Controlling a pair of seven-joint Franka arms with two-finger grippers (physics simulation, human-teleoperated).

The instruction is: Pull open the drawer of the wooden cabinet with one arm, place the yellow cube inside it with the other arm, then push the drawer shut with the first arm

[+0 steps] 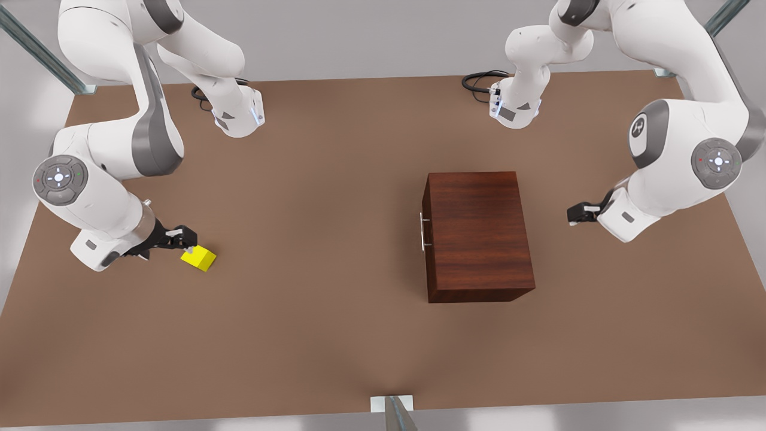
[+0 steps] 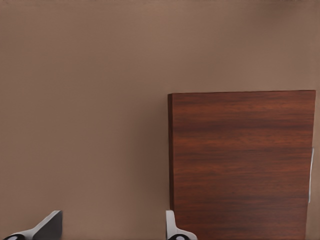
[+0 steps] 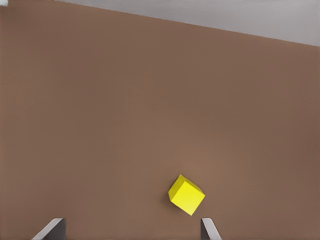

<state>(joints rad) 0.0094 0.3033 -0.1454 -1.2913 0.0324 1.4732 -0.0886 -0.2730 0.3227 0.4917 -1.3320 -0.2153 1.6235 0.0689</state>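
The wooden cabinet (image 1: 479, 233) (image 2: 242, 160) stands right of the table's middle in the front view. Its drawer (image 1: 426, 239) is shut, with the silver handle (image 1: 423, 231) (image 2: 311, 175) on the face toward the front view's left. My left gripper (image 1: 573, 214) (image 2: 111, 231) hovers open beyond the cabinet's opposite side, at the front view's right, clear of the wood. The yellow cube (image 1: 199, 258) (image 3: 186, 194) lies on the table at the front view's left. My right gripper (image 1: 184, 239) (image 3: 131, 231) hangs open just beside and above it, touching nothing.
Everything rests on a brown tabletop (image 1: 311, 197). Both arm bases (image 1: 239, 114) (image 1: 514, 108) stand at its far edge with black cables beside them. A metal post (image 1: 395, 413) rises at the near edge.
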